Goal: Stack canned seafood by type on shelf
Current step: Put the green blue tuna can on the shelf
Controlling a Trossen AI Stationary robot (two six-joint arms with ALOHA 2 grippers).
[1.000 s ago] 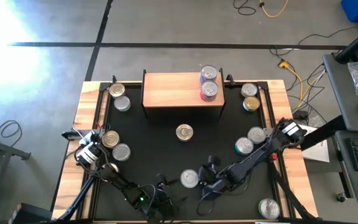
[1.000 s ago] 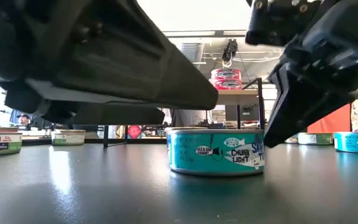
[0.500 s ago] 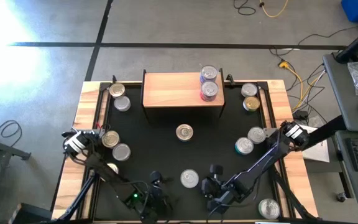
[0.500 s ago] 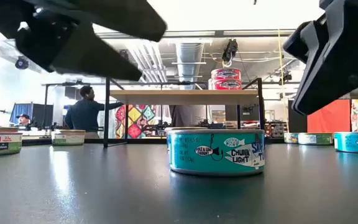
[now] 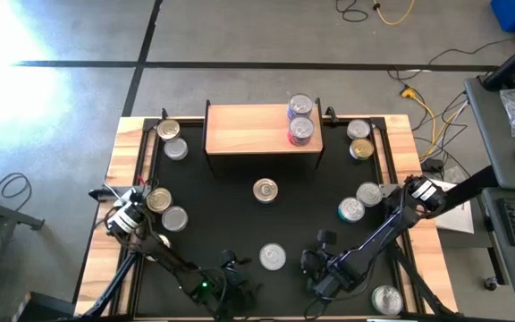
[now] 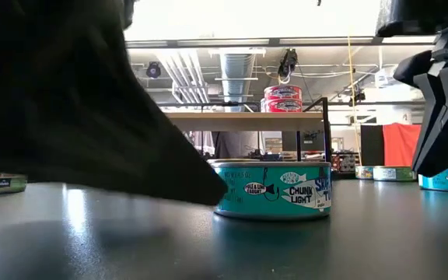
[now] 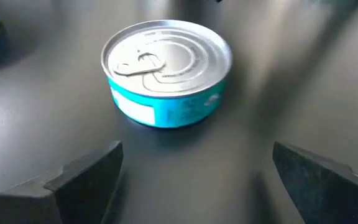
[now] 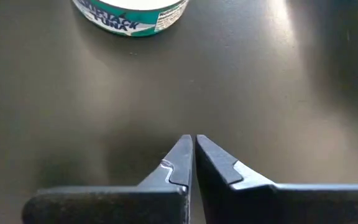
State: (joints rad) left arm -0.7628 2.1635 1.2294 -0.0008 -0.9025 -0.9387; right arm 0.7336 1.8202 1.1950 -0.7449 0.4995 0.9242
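Note:
A teal tuna can (image 7: 166,68) with a silver lid stands on the black table near the front middle (image 5: 273,258) and is in the middle of the low view (image 6: 271,189). My left gripper (image 7: 197,180) is open just to the can's left (image 5: 231,261), its fingers wide apart short of the can and touching nothing. My right gripper (image 8: 193,149) is shut and empty to the can's right (image 5: 325,240), above bare table. The light-wood shelf (image 5: 253,130) stands at the far side. On its right end two red-labelled cans (image 5: 300,121) rest one on the other.
Loose cans stand about the table: far left (image 5: 173,140), left (image 5: 166,207), middle (image 5: 265,190), far right (image 5: 359,140), right (image 5: 359,201) and front right corner (image 5: 386,300). One green-labelled can (image 8: 132,12) lies ahead of my right gripper. Raised wooden edges (image 5: 123,179) border the table.
My right gripper, shut throughout, has drawn away from the teal can toward the table's right edge. My left arm rose and swung away from the can, then came back down low beside its left side. The can has stayed in place.

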